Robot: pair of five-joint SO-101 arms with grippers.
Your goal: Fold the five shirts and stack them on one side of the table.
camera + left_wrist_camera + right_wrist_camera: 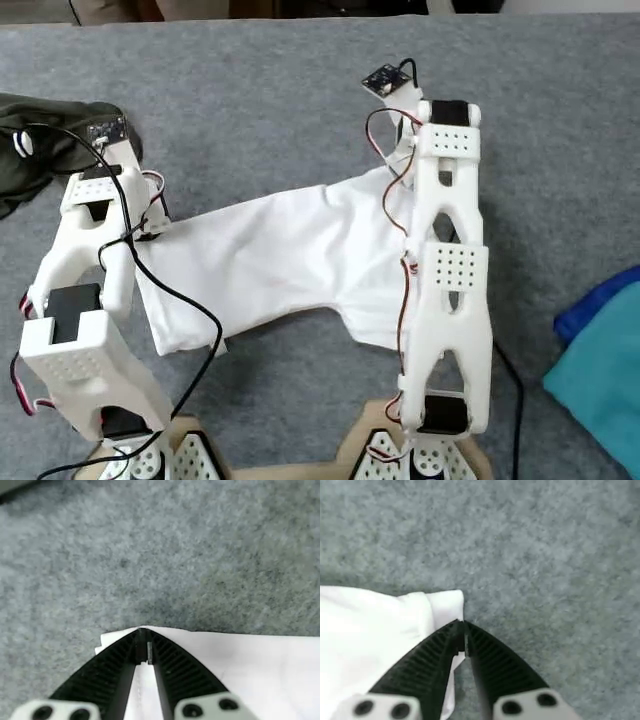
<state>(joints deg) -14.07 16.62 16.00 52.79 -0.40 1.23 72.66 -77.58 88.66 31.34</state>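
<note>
Two pairs of jaws, both pressed together: my left gripper (143, 642) pinches a corner of the white cloth shirt (290, 260) between its black ribbed fingers (112, 667). My right gripper (462, 632) pinches another edge of the same shirt, where the cloth is doubled into a small flap. The shirt lies spread and rumpled on the grey felt table cover (250, 80), stretched between my two arms, with one sleeve end pointing back toward my bases. Left of the white shirt, a dark olive garment (35, 150) lies bunched at the table's edge, just beyond my left arm. Right of the white shirt and well apart from it, a teal garment (600, 380) lies heaped with a blue garment (590, 305) just beside it — both cut off by the high view's edge.
</note>
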